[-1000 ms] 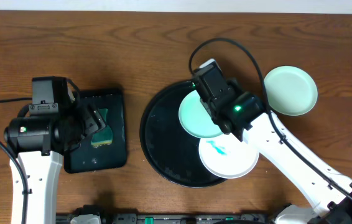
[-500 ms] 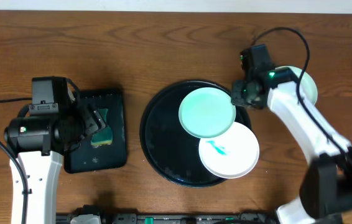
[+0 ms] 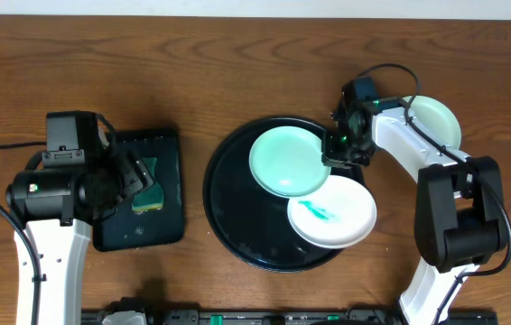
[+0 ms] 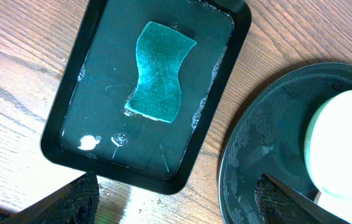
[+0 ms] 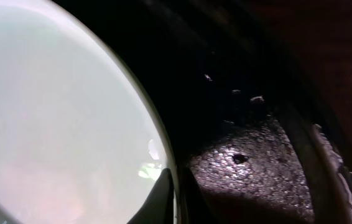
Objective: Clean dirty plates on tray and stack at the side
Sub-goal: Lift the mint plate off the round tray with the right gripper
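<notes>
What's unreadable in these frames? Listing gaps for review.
Right hand: overhead, its wrist covers the fingers; right wrist view shows the fingertips closed on the mint plate's rim.
Side plate: overhead, the right arm hides its left part.
White plate: overhead, its upper edge sits under the mint plate.

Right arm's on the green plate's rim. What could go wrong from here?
1. The right gripper holds the green plate by a thin bit of rim; it could slip or tip.
2. That plate overlaps the white plate, which overhangs the tray rim; dragging could nudge it off.
</notes>
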Available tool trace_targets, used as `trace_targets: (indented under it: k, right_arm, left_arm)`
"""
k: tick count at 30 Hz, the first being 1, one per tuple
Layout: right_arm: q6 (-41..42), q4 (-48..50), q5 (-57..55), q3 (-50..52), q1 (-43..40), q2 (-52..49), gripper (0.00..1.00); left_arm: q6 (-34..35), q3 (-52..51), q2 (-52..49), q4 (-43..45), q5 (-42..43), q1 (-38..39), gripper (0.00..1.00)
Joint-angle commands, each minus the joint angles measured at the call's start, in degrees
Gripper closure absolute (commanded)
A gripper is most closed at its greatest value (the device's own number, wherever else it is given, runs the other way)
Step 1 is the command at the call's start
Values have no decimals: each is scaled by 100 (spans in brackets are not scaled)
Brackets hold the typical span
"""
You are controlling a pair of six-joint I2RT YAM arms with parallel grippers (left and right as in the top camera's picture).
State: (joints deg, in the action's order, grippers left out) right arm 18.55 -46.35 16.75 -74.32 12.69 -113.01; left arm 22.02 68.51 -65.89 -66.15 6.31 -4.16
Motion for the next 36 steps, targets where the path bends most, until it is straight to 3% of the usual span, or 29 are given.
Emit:
trace_targets:
  k: [1,10,20,26,30,36]
  right_arm:
    - [-61,90,20,-63,22,-90,99]
    - [-358,225,22,-68,48,-31,99]
    - [-597,669,-1106,-68,358,1615,99]
    - [-1449,791,-1930,-68,431,2420,99]
    - [-2468,804,-2076,-68,553,2824,99]
    - [-3193,817,-3604,-68,1185,3174,99]
  left_arm:
    - [-59,0,4,-22,52,11,19]
    - [-59,0,4,-24,52,11,19]
    - [-57,0,4,-26,55,11,19]
    - [-59,0,4,-26,52,11,19]
    - [-59,0,4,-24,52,11,19]
    - [-59,0,4,-24,52,11,19]
